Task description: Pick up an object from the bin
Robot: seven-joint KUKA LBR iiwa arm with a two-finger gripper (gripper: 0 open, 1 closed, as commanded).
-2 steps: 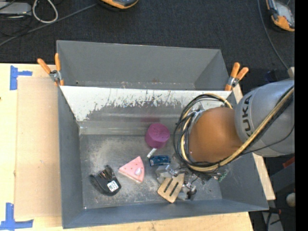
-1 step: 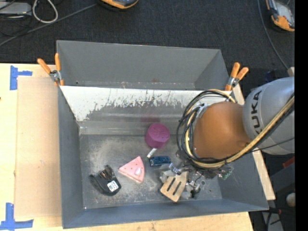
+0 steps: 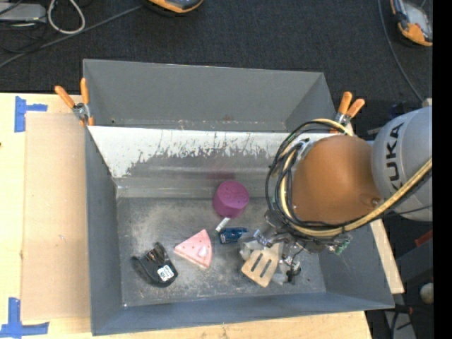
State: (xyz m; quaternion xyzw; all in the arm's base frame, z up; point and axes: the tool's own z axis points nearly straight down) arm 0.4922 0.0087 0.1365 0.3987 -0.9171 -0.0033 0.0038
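Tan slotted spatula — pincer low, just beside

One grey metal bin is counted. Six loose things are counted on its floor, and each kind is represented by a single piece:

- Purple cup: one is recorded.
- Pink wedge: one is recorded.
- Black item with a white label: one is recorded.
- Small blue item: one is recorded.
- Pale wooden slotted piece: one is recorded.
- Greyish item: one is recorded. It is partly covered, so its kind cannot be determined, and it cannot be confirmed whether it is one piece or more.
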